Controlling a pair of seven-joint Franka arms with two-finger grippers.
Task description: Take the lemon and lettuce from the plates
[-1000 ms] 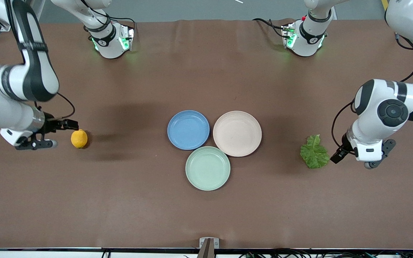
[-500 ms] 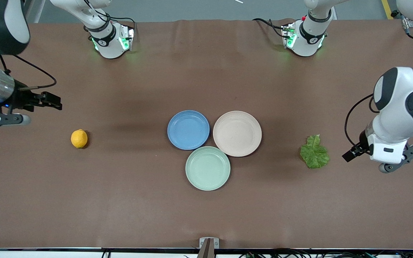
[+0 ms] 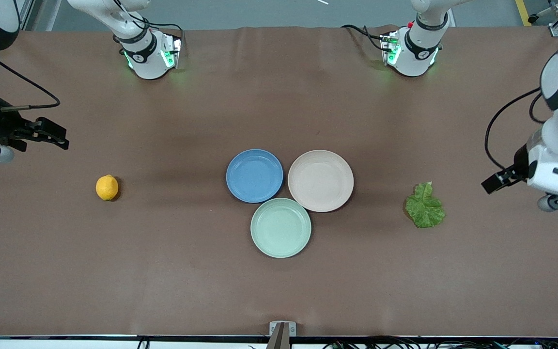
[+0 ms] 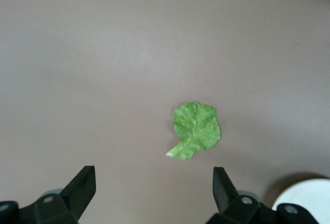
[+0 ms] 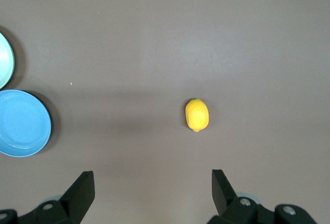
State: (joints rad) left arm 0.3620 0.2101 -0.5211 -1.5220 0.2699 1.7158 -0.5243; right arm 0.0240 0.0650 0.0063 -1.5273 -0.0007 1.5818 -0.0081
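The lemon (image 3: 107,187) lies on the bare table toward the right arm's end, off the plates; it also shows in the right wrist view (image 5: 197,115). The lettuce (image 3: 425,206) lies flat on the table toward the left arm's end, and in the left wrist view (image 4: 196,130). The blue plate (image 3: 254,175) and the beige plate (image 3: 320,180) sit side by side at mid-table, both empty. My right gripper (image 3: 55,138) (image 5: 152,190) is open and empty, raised clear of the lemon. My left gripper (image 3: 492,184) is open and empty, raised clear of the lettuce (image 4: 153,188).
A pale mint-green plate (image 3: 281,227) sits empty, touching both other plates on the side nearer the front camera. The two arm bases (image 3: 149,55) (image 3: 410,52) stand along the table's back edge. Brown cloth covers the table.
Both grippers have risen and drawn back from the lemon and the lettuce toward their own table ends. The lemon, lettuce and plates have not moved.
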